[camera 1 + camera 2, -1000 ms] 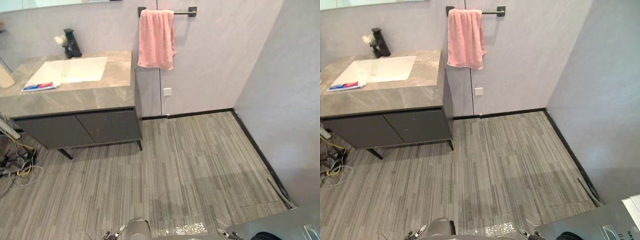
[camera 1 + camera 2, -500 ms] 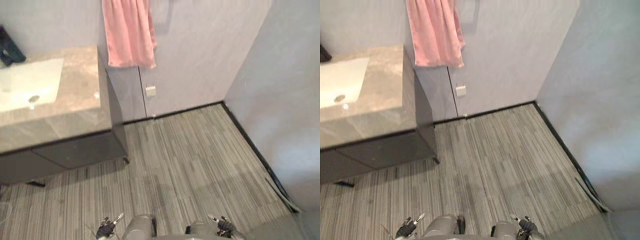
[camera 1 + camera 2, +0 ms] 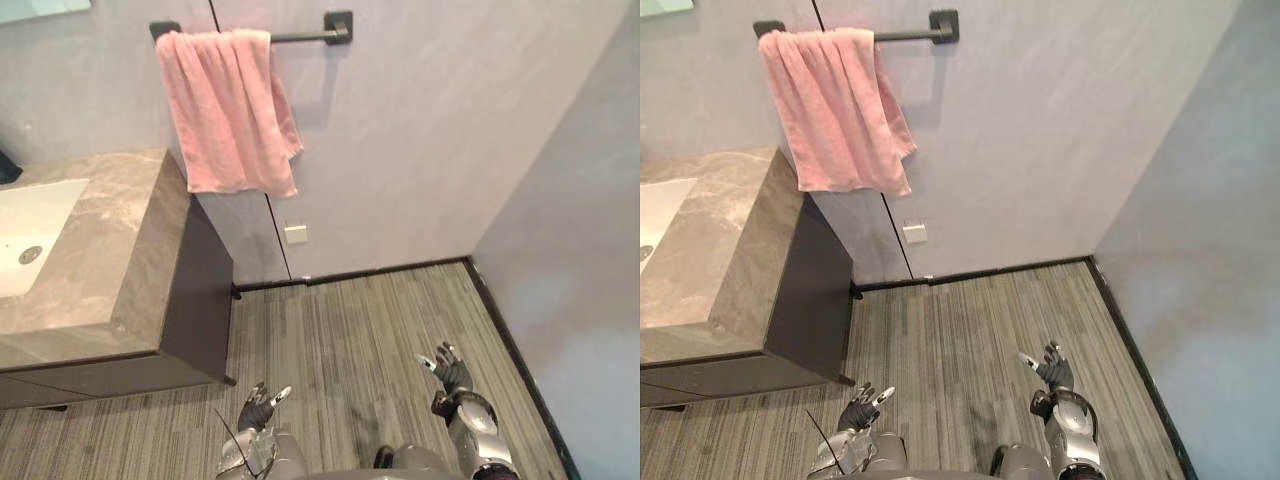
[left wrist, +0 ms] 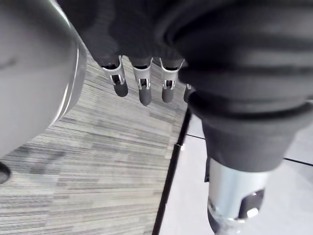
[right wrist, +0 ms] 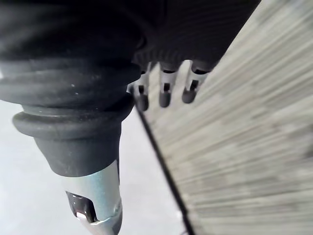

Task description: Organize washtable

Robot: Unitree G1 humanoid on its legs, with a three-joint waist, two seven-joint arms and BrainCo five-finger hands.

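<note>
A grey stone washtable (image 3: 120, 260) on a dark cabinet stands at the left, with a white sink (image 3: 25, 235) set into its top. A pink towel (image 3: 225, 110) hangs from a black wall bar (image 3: 300, 36) above the washtable's right end. My left hand (image 3: 256, 410) hangs low over the floor, fingers relaxed and holding nothing. To the right, my right hand (image 3: 448, 370) is raised a little higher, fingers spread and empty. Both hands are well short of the washtable.
Grey striped floor (image 3: 350, 320) runs to a black skirting along the back wall and the right wall (image 3: 580, 250). A white socket plate (image 3: 296, 234) sits low on the back wall below the towel. The cabinet's dark side panel (image 3: 205, 290) faces the floor.
The camera has swung right and tilted up, so the washtable sits further left and the towel bar shows in full. Both hands have risen higher above the floor.
</note>
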